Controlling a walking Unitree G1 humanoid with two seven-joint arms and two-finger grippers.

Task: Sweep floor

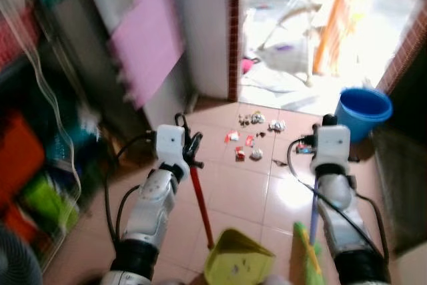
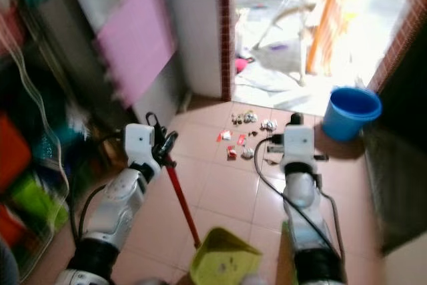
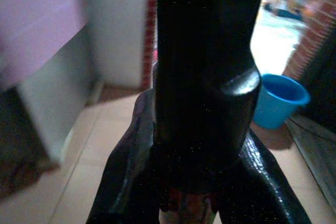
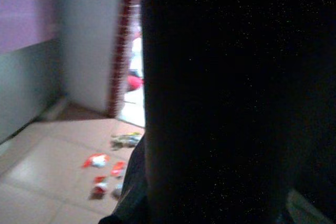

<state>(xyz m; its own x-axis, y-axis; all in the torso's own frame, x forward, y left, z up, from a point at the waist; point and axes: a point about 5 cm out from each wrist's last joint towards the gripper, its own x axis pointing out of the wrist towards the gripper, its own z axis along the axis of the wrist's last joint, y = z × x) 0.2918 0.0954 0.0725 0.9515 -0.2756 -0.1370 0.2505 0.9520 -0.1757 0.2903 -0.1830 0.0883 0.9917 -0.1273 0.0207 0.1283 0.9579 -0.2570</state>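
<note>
Head camera: the left gripper (image 1: 189,148) is clamped around a red dustpan handle (image 1: 201,208), whose yellow-green dustpan (image 1: 238,258) rests on the near floor tiles (image 1: 233,191). The right gripper (image 1: 325,122) is raised with its fingers closed around a broom (image 1: 311,245) handle. Scattered litter (image 1: 252,138) lies farther ahead, between both arms. A blue bucket (image 1: 363,111) stands far right by the doorway.

Left wrist: fingers (image 3: 131,166) grip a dark pole.

Right wrist: litter lies left of a dark shape.
</note>
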